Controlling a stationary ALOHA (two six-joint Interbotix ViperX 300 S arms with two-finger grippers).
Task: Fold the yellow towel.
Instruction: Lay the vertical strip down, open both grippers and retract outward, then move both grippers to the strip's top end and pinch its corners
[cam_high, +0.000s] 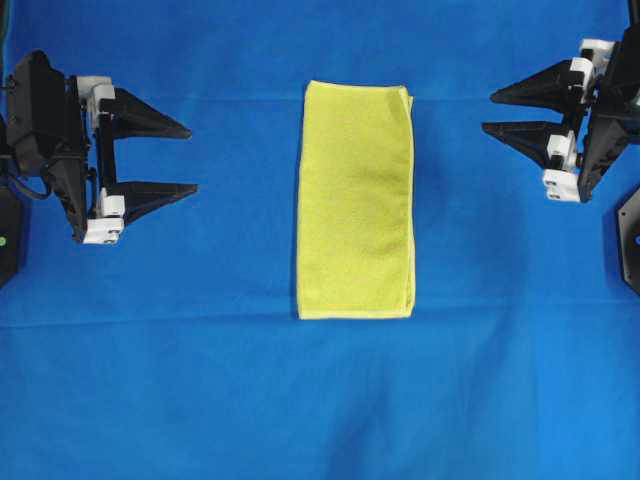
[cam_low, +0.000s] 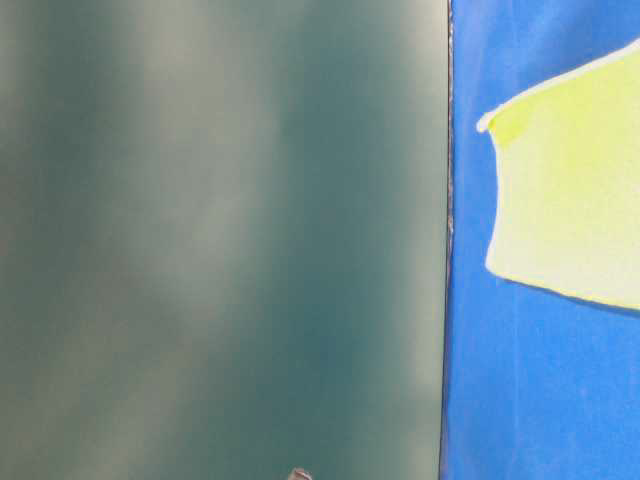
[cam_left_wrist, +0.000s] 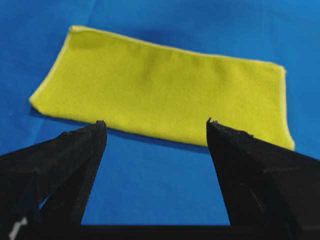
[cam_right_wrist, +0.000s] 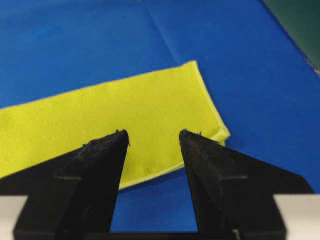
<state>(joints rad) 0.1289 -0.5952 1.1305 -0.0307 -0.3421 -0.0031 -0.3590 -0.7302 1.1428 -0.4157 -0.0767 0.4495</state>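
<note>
1. Yellow-green microfibre is seen at the centre of the overhead view, where the yellow towel (cam_high: 356, 200) is laid flat as a tall, narrow rectangle on the blue cloth (cam_high: 200, 380) that covers the table.

2. A paler stitched hem is visible along the towel's right and lower edges, and two layers are shown slightly offset at its upper right corner.

3. At the left edge of the overhead view the left gripper (cam_high: 190, 159) is pictured with its black fingers spread wide and pointed toward the towel, well apart from it; nothing is held between them.

4. At the right edge the right gripper (cam_high: 487, 113) is likewise shown released and empty, its tips aimed at the towel's upper part and well apart from it.

5. From the left wrist camera the towel is framed beyond the parted fingertips (cam_left_wrist: 100, 131), with blue cloth lying between.

6. From the right wrist camera the towel's layered corner is seen just past the open fingertips (cam_right_wrist: 121, 139).

7. In the table-level view only one end of the towel is caught, beside a blurred grey-green surface (cam_low: 220, 240).
</note>
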